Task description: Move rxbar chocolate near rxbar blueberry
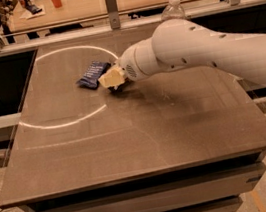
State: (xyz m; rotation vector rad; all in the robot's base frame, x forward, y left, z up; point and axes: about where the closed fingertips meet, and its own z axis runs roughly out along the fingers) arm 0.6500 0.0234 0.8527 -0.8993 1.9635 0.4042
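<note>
The rxbar blueberry [92, 74], a dark blue wrapper, lies on the far left part of the brown table [129, 144], inside a bright ring of light. My gripper [112, 78], with cream-coloured tips on a thick white arm reaching in from the right, sits low over the table right beside the blue wrapper's right end. A dark patch shows just under and right of the gripper; I cannot tell whether it is the rxbar chocolate or shadow. No black wrapper shows clearly anywhere else.
A clear water bottle [172, 7] stands at the table's far edge behind my arm. A railing with metal posts [110, 0] runs behind the table, and beyond it is a desk with clutter. The table's front edge [134, 176] is near the camera.
</note>
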